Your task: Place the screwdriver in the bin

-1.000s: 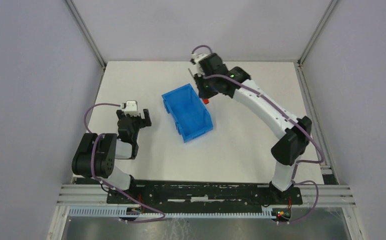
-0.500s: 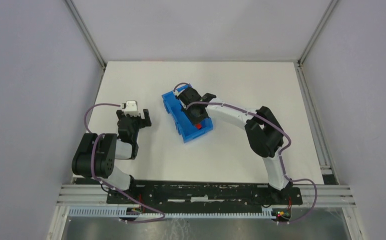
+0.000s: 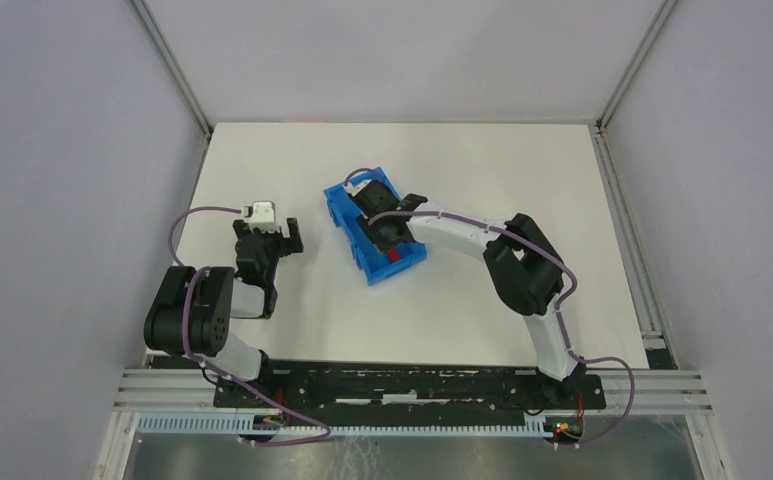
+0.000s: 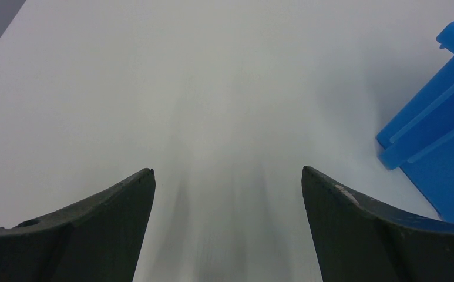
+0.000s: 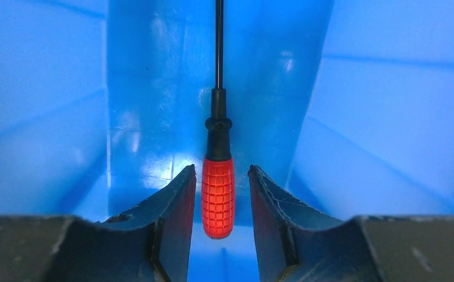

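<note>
your right gripper [image 5: 221,176] is down inside the blue bin [image 5: 54,117], and the screwdriver [image 5: 218,197] is in there with it. the red handle sits between the jaws and the thin black shaft runs straight ahead along the bin's floor. the jaws are spread just wider than the handle. a sliver of blue shows between the handle and the right-hand finger [image 5: 265,200], so no pinch is visible. the bin's walls rise close on both sides of the jaws.

from above, the bin [image 3: 342,215] sits slanted near the middle of the white desk [image 3: 482,170]. the right arm reaches across the desk into it, and a spot of red [image 3: 394,256] shows at the bin's near end.

your left gripper [image 4: 227,173] hangs over bare desk with its jaws spread wide and nothing between them. it is well apart from the screwdriver, and only a corner of the bin [image 4: 430,135] shows at the right edge of its wrist view.
</note>
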Controlling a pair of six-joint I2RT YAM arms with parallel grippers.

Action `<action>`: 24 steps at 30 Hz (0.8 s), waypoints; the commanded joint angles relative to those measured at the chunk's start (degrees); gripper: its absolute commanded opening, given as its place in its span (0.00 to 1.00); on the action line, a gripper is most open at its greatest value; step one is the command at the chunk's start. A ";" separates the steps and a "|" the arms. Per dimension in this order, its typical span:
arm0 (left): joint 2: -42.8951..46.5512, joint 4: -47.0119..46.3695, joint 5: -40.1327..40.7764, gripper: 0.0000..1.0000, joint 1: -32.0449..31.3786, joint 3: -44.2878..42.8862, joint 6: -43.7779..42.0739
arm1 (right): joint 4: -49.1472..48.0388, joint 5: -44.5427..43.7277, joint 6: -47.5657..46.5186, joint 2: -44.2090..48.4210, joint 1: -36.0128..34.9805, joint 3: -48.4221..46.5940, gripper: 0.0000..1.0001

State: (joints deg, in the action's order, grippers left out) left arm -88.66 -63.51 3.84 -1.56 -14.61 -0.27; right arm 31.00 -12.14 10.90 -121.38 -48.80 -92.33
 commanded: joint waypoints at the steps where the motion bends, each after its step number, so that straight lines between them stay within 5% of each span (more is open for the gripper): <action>1: 1.12 -1.80 -0.86 1.00 0.42 -0.15 1.68 | 0.25 -4.23 -0.44 9.39 -1.45 -6.72 0.44; 5: 1.12 -1.80 -0.83 1.00 0.42 -0.15 1.68 | -2.03 -5.59 -2.28 19.57 -1.47 -4.46 0.49; 8: 1.13 -1.80 -0.88 1.00 0.42 -0.15 1.68 | -10.52 -7.91 -3.51 31.20 -1.49 6.67 0.96; 15: 1.15 -1.80 -0.82 1.00 0.42 -0.15 1.68 | -22.74 -27.68 -5.47 55.77 2.76 34.60 0.98; 24: 1.10 -1.84 -0.92 1.00 0.44 -0.15 1.68 | -23.15 -29.42 -0.56 70.46 14.12 62.54 0.98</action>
State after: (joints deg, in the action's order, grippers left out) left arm -88.66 -63.51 3.81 -1.56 -14.61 -0.25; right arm 8.69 -39.31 7.38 -52.90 -37.63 -36.40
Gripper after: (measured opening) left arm 0.997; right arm 0.979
